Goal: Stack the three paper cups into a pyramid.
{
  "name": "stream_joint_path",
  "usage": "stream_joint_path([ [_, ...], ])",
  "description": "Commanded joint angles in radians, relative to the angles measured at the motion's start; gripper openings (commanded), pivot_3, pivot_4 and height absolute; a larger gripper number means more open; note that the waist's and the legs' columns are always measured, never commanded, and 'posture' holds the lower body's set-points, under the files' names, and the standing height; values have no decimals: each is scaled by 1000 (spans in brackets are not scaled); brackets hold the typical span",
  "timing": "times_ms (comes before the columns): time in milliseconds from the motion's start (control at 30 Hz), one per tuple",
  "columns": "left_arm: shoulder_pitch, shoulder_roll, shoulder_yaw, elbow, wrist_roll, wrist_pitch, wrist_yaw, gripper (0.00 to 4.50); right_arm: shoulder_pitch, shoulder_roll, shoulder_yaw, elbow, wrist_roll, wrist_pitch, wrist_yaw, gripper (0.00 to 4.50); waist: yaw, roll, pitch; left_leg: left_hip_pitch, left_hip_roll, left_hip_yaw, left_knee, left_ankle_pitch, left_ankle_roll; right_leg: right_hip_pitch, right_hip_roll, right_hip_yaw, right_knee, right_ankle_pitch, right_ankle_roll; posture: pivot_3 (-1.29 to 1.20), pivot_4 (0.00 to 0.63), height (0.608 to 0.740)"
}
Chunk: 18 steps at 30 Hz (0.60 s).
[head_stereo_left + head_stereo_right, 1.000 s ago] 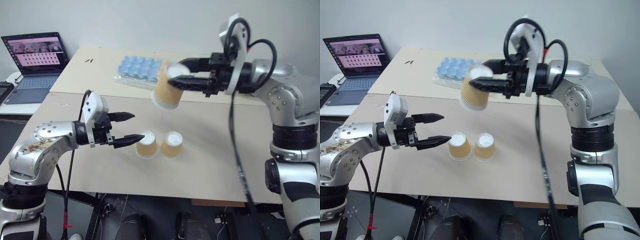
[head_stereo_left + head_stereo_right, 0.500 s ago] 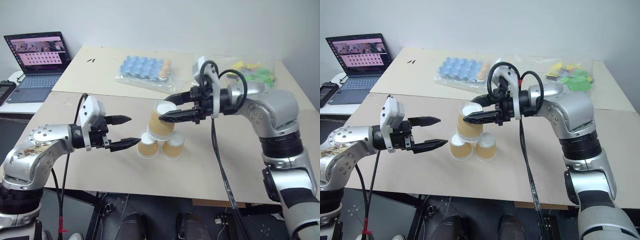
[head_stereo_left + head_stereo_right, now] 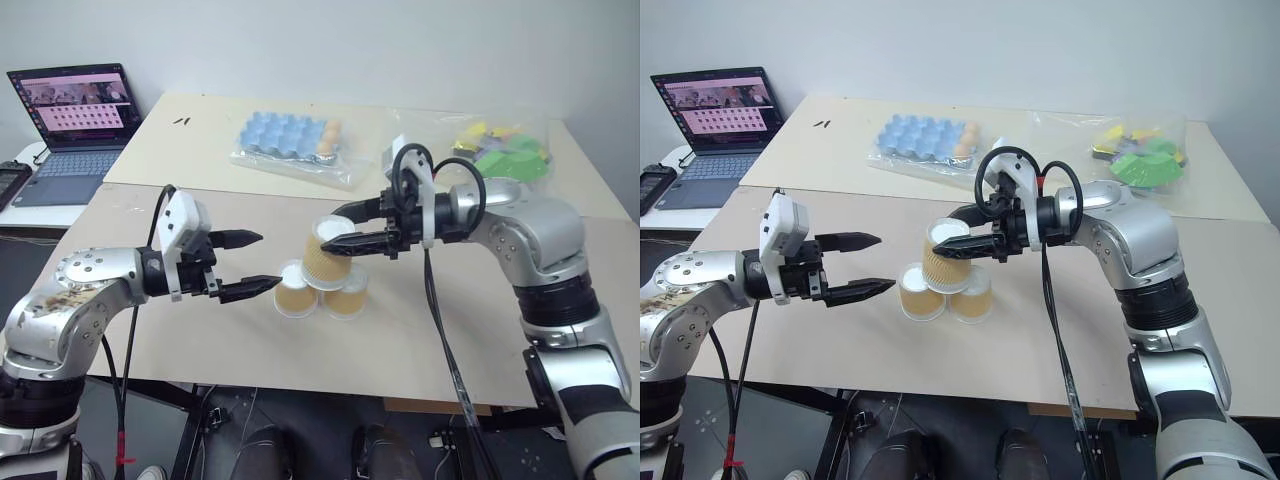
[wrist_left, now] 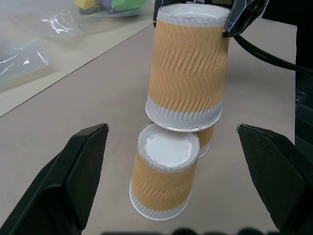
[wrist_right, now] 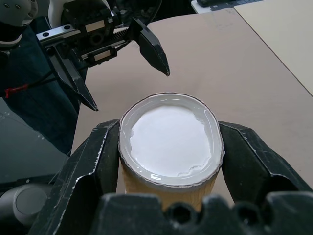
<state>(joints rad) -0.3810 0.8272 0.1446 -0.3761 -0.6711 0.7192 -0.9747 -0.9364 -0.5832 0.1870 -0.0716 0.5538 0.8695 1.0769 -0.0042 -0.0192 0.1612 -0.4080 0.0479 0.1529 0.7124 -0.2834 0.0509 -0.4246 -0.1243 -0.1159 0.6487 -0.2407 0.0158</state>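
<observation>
The top cup (image 3: 326, 251) sits inverted on the two base cups (image 3: 295, 289) at the table's (image 3: 420, 330) near-centre, slightly tilted. The right gripper (image 3: 345, 230) clasps its top end; part the fingers evenly, then retract right. The left gripper (image 3: 258, 262) waits left, fingers spread, empty.

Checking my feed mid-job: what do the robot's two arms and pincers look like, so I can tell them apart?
Both arms are silver metal with black joint rings. Each pincer, left and right, has two black pointed fingers, with a white camera block at the wrist. A black cable loops over the right wrist and hangs below the table edge; a thinner black cable trails from the left arm, whose shell looks scuffed.
</observation>
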Motion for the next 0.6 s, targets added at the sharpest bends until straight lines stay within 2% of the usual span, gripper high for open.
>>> stream_joint_path([
  [33, -15, 11, 24, -8, -5, -23, -3, 4500, -5, 5, -19, -29, -12, -33, -13, 4388, 0, 0, 0, 0, 0, 0, 0, 0, 0, 0, 0, 0, 0, 0, 0, 0, 150, 724],
  [133, -15, 9, 23, -7, -4, -24, 0, 4500, -16, -3, -44, -47, 9, -28, 0, 4450, 0, 0, 0, 0, 0, 0, 0, 0, 0, 0, 0, 0, 0, 0, 0, 0, 150, 724],
  [300, -7, 8, 29, -8, -3, -26, 5, 4500, -101, -29, -185, -43, 155, 42, 39, 4450, 1, 0, 0, -1, 0, 0, 0, 0, 0, 0, 0, 0, 0, 0, 0, 0, 150, 724],
  [400, 16, -9, 58, -11, -9, -17, 44, 4500, -173, -34, -345, -1, 313, 138, -6, 4450, 1, 0, 0, 0, 0, -1, 0, 0, 0, 0, 0, 0, 0, 0, 0, 0, 150, 724],
  [467, 45, -32, 100, -2, -5, -9, 104, 4500, -192, -36, -450, 38, 376, 177, -85, 4450, 1, 0, 0, 0, 0, -1, 0, 0, 0, 0, 0, 0, 0, 0, 0, 0, 150, 724],
  [533, 82, -77, 154, 17, 27, -22, 205, 4500, -159, -51, -500, 80, 306, 157, -225, 4450, 2, 0, 0, 1, 0, -1, -1, 0, 0, 1, 0, 0, -1, 0, 0, 0, 150, 724],
  [600, 105, -127, 200, 33, 62, -40, 311, 4500, -76, -89, -444, 73, 135, 73, -346, 4450, 4, -2, -1, 2, 0, -1, 0, 0, 0, 3, -1, 0, -1, 0, 0, 0, 150, 724],
])
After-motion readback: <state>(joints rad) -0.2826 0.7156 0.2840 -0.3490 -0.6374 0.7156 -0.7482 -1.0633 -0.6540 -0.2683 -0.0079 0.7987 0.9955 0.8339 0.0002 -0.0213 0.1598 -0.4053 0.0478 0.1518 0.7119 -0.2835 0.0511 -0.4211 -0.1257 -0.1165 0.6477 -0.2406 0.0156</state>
